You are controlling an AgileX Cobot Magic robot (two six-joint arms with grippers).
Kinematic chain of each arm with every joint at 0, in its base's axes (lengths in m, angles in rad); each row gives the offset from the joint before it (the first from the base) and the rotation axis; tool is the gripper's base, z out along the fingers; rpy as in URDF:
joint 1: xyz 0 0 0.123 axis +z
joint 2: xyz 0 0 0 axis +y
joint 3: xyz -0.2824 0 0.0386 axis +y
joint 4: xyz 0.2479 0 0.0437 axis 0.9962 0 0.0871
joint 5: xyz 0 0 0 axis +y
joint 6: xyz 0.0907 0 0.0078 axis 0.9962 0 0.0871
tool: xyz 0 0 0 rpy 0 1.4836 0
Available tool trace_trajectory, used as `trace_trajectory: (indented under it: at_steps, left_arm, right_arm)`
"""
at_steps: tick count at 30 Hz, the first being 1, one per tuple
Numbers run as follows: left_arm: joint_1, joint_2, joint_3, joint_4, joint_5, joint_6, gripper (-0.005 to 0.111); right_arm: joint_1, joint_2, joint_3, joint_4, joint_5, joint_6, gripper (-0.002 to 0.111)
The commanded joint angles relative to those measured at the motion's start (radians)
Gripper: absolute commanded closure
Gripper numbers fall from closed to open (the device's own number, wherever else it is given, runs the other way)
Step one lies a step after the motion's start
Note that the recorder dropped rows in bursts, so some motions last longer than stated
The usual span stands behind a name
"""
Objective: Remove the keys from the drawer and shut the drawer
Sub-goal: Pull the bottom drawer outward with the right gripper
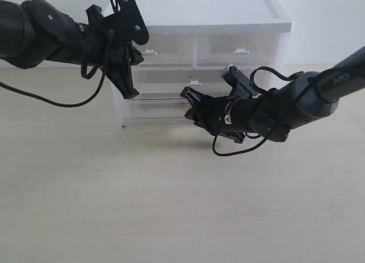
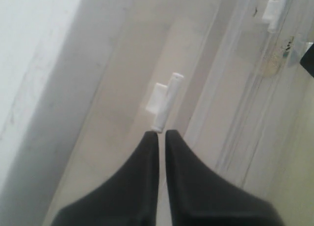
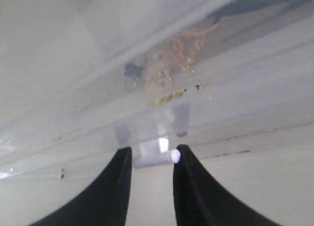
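Note:
The drawer [image 1: 151, 110] is the cabinet's lowest, full-width tier of translucent white plastic. My right gripper [image 1: 188, 106] is at the middle of its front. In the right wrist view the right gripper [image 3: 152, 156] has its two black fingers closed on the ends of the drawer's small white tab handle [image 3: 157, 155]. The keys [image 3: 171, 69] show dimly as a gold tangle through the drawer front [image 3: 245, 88]. My left gripper [image 1: 140, 56] is shut and holds nothing. Its fingertips [image 2: 153, 138] sit just short of the upper left half-width drawer's handle [image 2: 164, 108].
The white cabinet [image 1: 199, 23] stands at the back of a pale wooden table [image 1: 171, 206]. It has two half-width drawers on top and a wide middle drawer with its own tab handle [image 1: 195, 82]. A white wall is behind it.

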Motion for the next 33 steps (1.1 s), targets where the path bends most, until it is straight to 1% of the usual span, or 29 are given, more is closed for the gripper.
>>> trace_trajectory:
  at_steps: [1,9,14,20,25,33]
  left_arm:
    - [0.014,0.006,-0.025,-0.006,-0.196,-0.009,0.103]
    - [0.014,0.006,-0.025,-0.006,-0.199,-0.010,0.103]
    - [0.014,0.006,-0.025,-0.006,-0.199,-0.010,0.103]
    - [0.014,0.006,-0.025,-0.006,-0.199,-0.010,0.103]
    - [0.014,0.006,-0.025,-0.006,-0.202,-0.010,0.103]
    - [0.014,0.006,-0.025,-0.006,-0.195,-0.010,0.103]
  right_arm:
    - [-0.005,-0.027,0.031,0.003,-0.041,-0.034,0.108]
    - [0.011,-0.045,0.084,0.008,-0.102,-0.046,0.108]
    - [0.032,-0.071,0.104,0.017,-0.094,-0.061,0.108]
    - [0.032,-0.116,0.161,0.031,-0.094,-0.088,0.108]
    - [0.034,-0.144,0.216,0.038,-0.126,-0.093,0.108]
    - [0.065,-0.183,0.275,0.066,-0.165,-0.124,0.108]
